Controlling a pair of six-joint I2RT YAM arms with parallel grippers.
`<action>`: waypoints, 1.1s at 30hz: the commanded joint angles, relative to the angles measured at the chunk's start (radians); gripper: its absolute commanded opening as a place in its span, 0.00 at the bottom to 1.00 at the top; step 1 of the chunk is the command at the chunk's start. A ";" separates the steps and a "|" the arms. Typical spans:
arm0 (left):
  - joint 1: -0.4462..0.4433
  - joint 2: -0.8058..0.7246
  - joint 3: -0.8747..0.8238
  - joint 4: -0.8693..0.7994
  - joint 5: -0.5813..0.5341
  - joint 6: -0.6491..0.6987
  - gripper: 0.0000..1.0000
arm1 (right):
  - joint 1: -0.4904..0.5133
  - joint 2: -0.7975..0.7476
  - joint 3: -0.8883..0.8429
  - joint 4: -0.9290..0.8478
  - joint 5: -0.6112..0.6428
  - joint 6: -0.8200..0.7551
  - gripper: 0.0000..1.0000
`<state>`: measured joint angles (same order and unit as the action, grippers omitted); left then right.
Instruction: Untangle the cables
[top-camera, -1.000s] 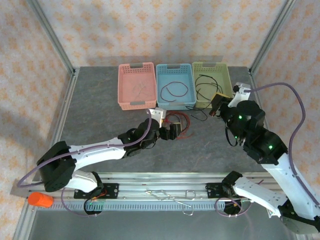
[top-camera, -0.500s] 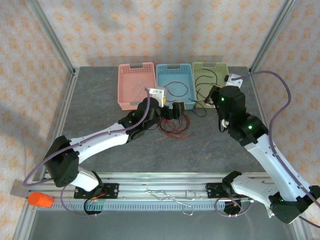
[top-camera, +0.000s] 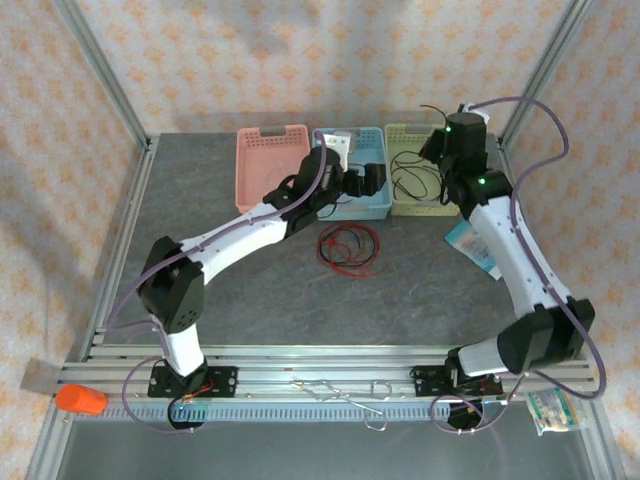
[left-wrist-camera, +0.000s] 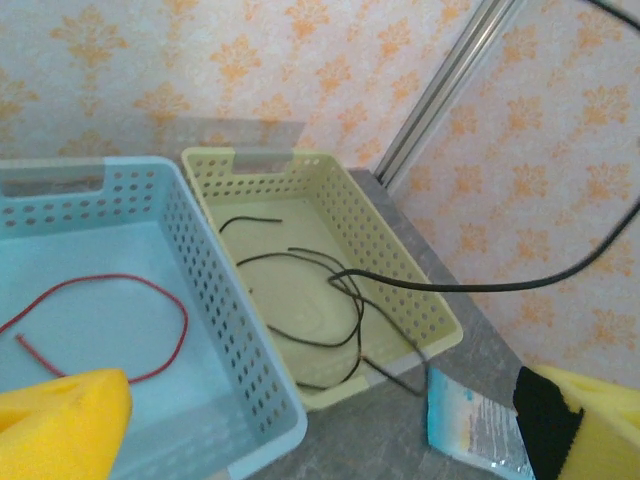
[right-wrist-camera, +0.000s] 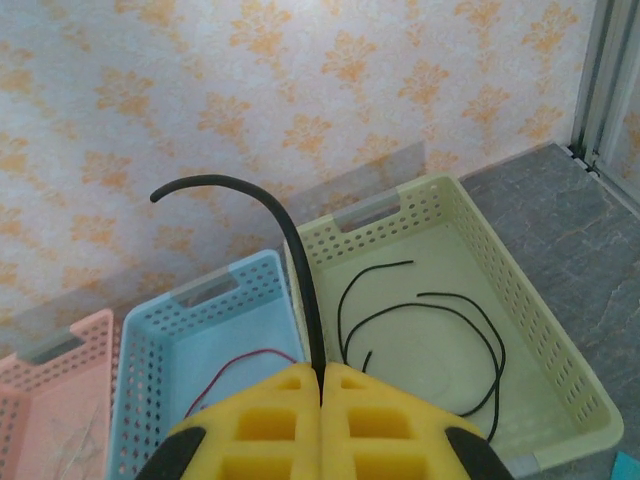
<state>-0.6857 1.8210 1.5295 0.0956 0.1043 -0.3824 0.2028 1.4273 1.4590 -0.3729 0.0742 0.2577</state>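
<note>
The right fingers (right-wrist-camera: 330, 385) pinch a black cable (right-wrist-camera: 296, 245) above the green basket (right-wrist-camera: 545, 310). The left fingers (top-camera: 368, 182) gape empty over the blue basket (left-wrist-camera: 215, 320); red cables (top-camera: 348, 247) lie on the desk (top-camera: 420, 290).

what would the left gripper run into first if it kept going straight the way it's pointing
Most likely the wall beyond the yellow-green basket. The open left gripper aims nearly level over that basket toward it, though depth is hard to judge.
</note>
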 joint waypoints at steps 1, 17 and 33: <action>0.003 0.067 0.118 -0.078 0.050 0.033 0.99 | -0.055 0.075 0.083 0.024 -0.051 0.012 0.00; 0.008 0.370 0.515 -0.237 0.096 0.066 0.99 | -0.187 0.630 0.568 -0.080 -0.111 0.072 0.00; 0.006 0.237 0.206 -0.150 0.092 0.065 0.99 | -0.189 0.759 0.566 -0.160 -0.154 0.068 0.22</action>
<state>-0.6853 2.1426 1.7748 -0.0990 0.1989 -0.3305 0.0158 2.2116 2.0315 -0.5106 -0.0746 0.3214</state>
